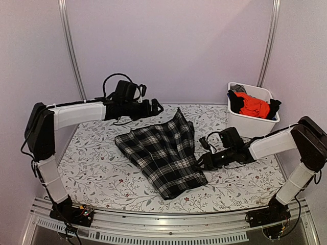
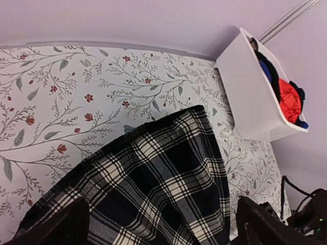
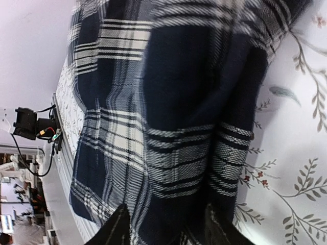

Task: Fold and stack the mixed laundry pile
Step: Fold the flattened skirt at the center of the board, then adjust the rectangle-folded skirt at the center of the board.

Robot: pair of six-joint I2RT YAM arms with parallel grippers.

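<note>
A black-and-white plaid garment (image 1: 163, 150) lies partly folded in the middle of the floral tablecloth (image 1: 97, 168). My left gripper (image 1: 157, 107) hovers just left of its far corner. In the left wrist view its jaws (image 2: 161, 229) stand wide open above the plaid (image 2: 158, 184), holding nothing. My right gripper (image 1: 200, 162) is at the plaid's right edge. In the right wrist view the right gripper (image 3: 168, 232) has its fingers apart over the plaid cloth (image 3: 168, 127). The rest of the laundry, an orange-red piece (image 1: 254, 106) and dark pieces (image 1: 236, 99), sits in the bin.
The white plastic bin (image 1: 250, 126) stands at the back right of the table, also in the left wrist view as the bin (image 2: 250, 97). A purple wall closes off the back. The metal rail (image 1: 168, 224) runs along the near edge.
</note>
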